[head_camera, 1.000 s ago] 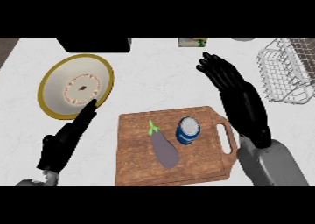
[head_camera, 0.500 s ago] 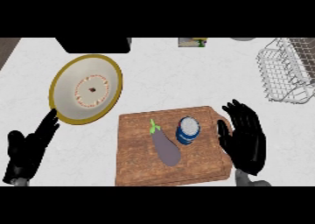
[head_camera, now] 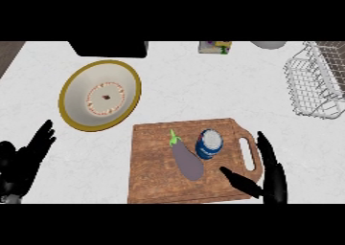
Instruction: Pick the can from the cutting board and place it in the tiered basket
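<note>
Can (head_camera: 209, 144) sits on the cutting board (head_camera: 154, 182), not yet grasped, just beside an eggplant (head_camera: 187, 160) on its left; whether the two touch is hard to tell from this angle. Right hand (head_camera: 269, 177) sits at the board's lower right, near the handle slot, fingers straight and spread, thumb pointing toward the can, holding nothing. Left hand (head_camera: 19, 162) rests open at the lower left edge, fingers up.

Risks: closing in from the right could shove the can into the eggplant or roll it along the board; a grasp could catch the eggplant too. Tiered basket (head_camera: 320, 81) is well apart at the upper right, so the carry is long, and its wire rim could snag the can on the way in.

Tabletop (head_camera: 225, 91) is pale, marbled. Also there: a gold-rimmed plate (head_camera: 101, 95), a dark box at the back edge (head_camera: 108, 48), a small carton (head_camera: 214, 46).
</note>
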